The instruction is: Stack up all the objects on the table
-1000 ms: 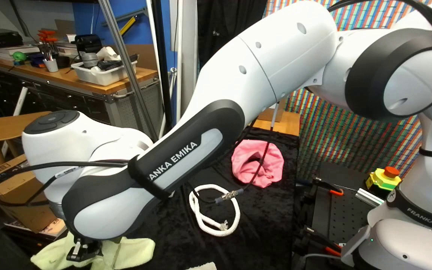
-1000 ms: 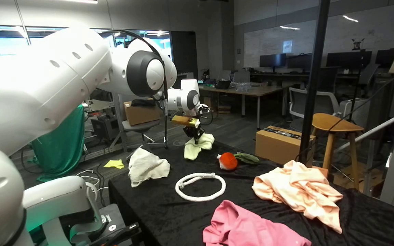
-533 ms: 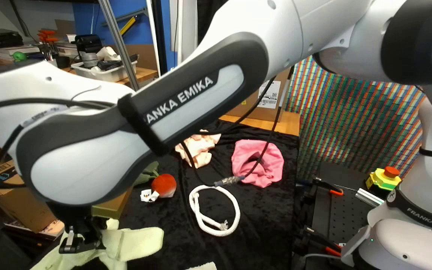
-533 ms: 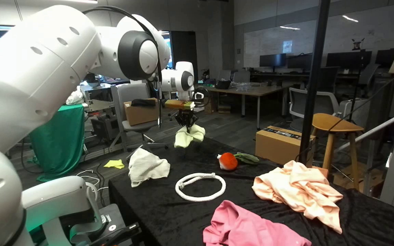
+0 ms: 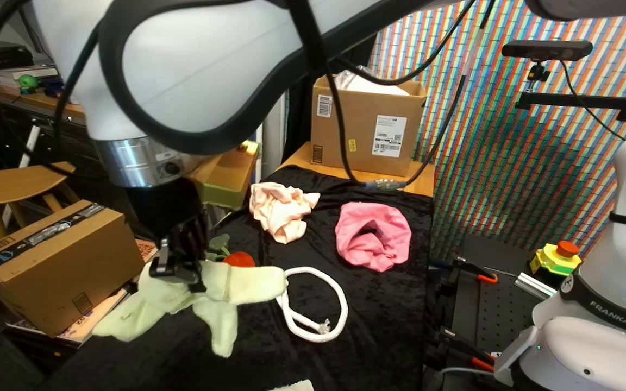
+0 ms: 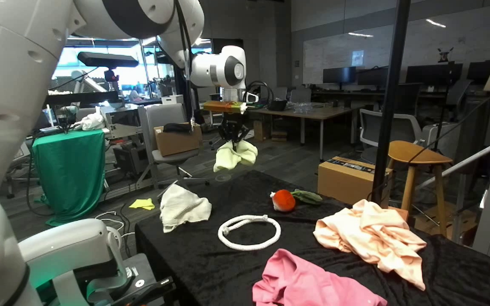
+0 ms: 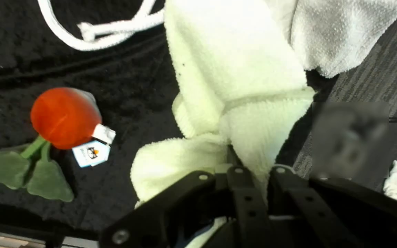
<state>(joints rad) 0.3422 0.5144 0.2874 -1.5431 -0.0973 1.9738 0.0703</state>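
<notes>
My gripper point(image 6: 235, 143) is shut on a pale yellow-green cloth point(image 6: 245, 154) and holds it in the air above the table's far end. The cloth hangs in folds on both sides of the fingers point(image 5: 180, 276); it fills the middle of the wrist view point(image 7: 243, 62). On the black-covered table lie a white cloth point(image 6: 183, 207), a white rope ring point(image 6: 249, 247), a red plush vegetable point(image 6: 284, 200) with green leaves, a peach cloth point(image 6: 368, 233) and a pink cloth point(image 6: 313, 284). In an exterior view, the held cloth point(image 5: 256, 285) partly hides the red plush point(image 5: 239, 259).
A black pole point(image 6: 389, 97) stands beside the table near the peach cloth. A cardboard box point(image 5: 367, 127) stands on a wooden top past the table's end. Another box point(image 6: 349, 178) is on the floor beside the table. A cable point(image 5: 383, 184) hangs from the arm.
My gripper has lifted the yellow-green cloth off the table and carried it upward and, in one exterior view, to the right. The other objects have not moved.
</notes>
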